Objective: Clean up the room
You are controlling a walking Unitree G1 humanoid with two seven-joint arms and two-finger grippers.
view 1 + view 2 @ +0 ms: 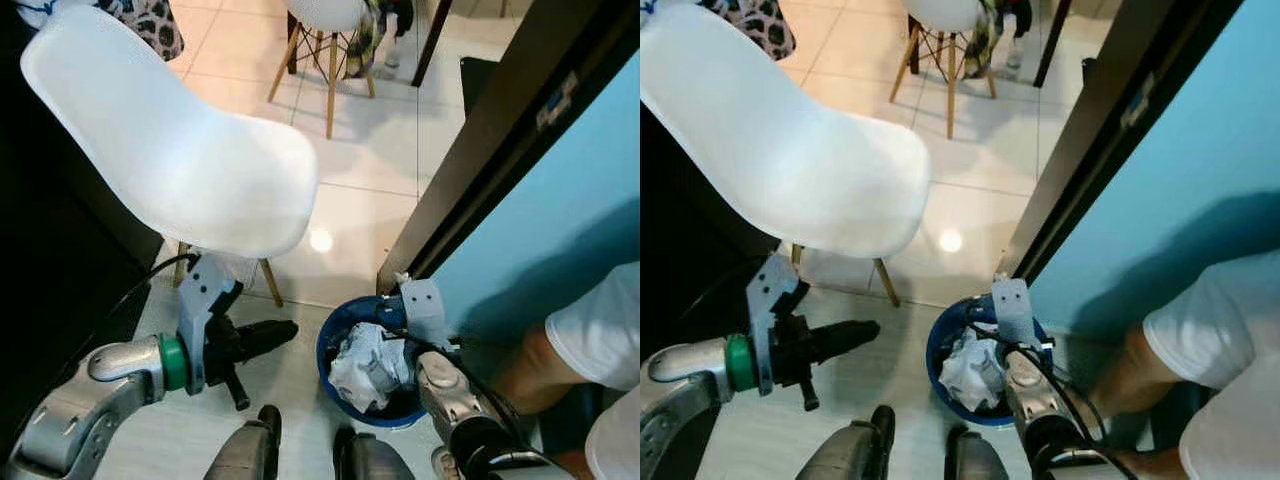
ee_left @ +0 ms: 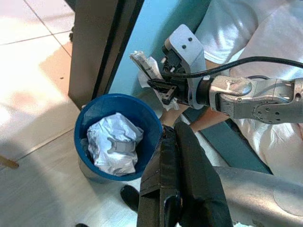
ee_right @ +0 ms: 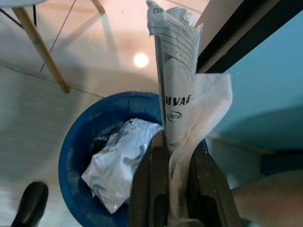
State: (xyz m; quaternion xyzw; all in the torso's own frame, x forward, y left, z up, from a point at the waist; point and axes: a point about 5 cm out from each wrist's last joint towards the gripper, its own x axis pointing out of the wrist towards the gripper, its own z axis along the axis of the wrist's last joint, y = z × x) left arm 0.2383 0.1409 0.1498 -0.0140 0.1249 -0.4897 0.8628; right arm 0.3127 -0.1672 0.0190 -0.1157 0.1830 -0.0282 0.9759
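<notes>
While I hang over the bin: my right gripper (image 3: 173,156) sits above the far right rim of the blue bin (image 1: 335,335), right beside the teal wall (image 1: 560,200).
Right fingers: clamped on a printed wrapper (image 3: 175,80) and a white tissue (image 3: 208,104), both sticking up between them.
Bin contents: a crumpled silvery bag (image 2: 113,144) already lies inside.
Left gripper (image 1: 262,340): off to the left of the bin, on the near side of the white chair (image 1: 170,140), fingers together, carrying nothing.
Step in hand: dropping this rubbish, I'd say.
Next move: likely shift a little left to centre over the bin's mouth, then part the fingers so both pieces fall in, not onto the floor.
Hard to tell: the wrapper's print is cut short, and whether the tissue is pinched or merely draped.
Also here: a person's leg (image 1: 530,370) at the near right, mostly cut off.
</notes>
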